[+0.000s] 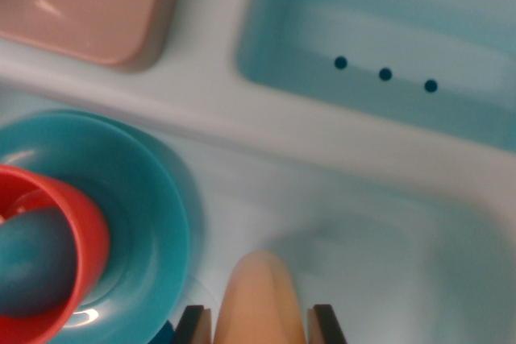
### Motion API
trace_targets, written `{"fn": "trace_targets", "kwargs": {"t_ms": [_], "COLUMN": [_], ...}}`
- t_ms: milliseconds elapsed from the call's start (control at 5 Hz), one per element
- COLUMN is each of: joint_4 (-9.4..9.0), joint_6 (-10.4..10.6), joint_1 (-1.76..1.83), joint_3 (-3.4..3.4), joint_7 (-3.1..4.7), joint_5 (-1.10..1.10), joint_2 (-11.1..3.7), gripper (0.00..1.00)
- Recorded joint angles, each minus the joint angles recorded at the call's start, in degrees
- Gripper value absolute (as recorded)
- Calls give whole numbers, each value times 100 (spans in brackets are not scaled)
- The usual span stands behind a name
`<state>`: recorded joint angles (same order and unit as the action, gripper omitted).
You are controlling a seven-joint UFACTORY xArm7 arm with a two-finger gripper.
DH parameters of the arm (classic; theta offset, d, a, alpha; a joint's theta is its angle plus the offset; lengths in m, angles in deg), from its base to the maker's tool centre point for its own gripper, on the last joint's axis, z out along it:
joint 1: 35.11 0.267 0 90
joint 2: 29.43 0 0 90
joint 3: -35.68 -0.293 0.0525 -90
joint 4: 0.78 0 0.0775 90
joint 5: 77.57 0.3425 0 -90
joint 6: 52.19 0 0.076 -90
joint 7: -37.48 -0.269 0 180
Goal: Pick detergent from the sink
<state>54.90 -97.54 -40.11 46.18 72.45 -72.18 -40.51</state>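
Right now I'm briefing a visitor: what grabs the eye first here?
The red cup in the teal bowl at the wrist view's left. Next, the orange bottle between the gripper fingers at bottom centre, and three dark holes in the sink basin, upper right.

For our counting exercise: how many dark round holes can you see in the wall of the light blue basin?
3. They sit in a row on the basin wall: first hole at the wrist view's left, second hole in the middle, third hole rightmost. More may lie outside the picture.
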Motion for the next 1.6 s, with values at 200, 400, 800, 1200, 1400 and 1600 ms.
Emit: {"fn": "trace_targets", "kwargs": {"t_ms": [200,400,800,1200,1400,1600], "joint_4": [88,88,194,484,484,645], "joint_6": [-109,-109,-241,-602,-602,-801], "joint_1": [2,2,4,11,11,15], "joint_3": [3,3,6,16,16,21], "joint_7": [-8,-8,-17,-43,-43,-58], "joint_5": [-8,-8,-17,-42,-42,-56], "joint_2": [22,22,48,121,121,161], "gripper": [100,100,100,100,100,100]}}
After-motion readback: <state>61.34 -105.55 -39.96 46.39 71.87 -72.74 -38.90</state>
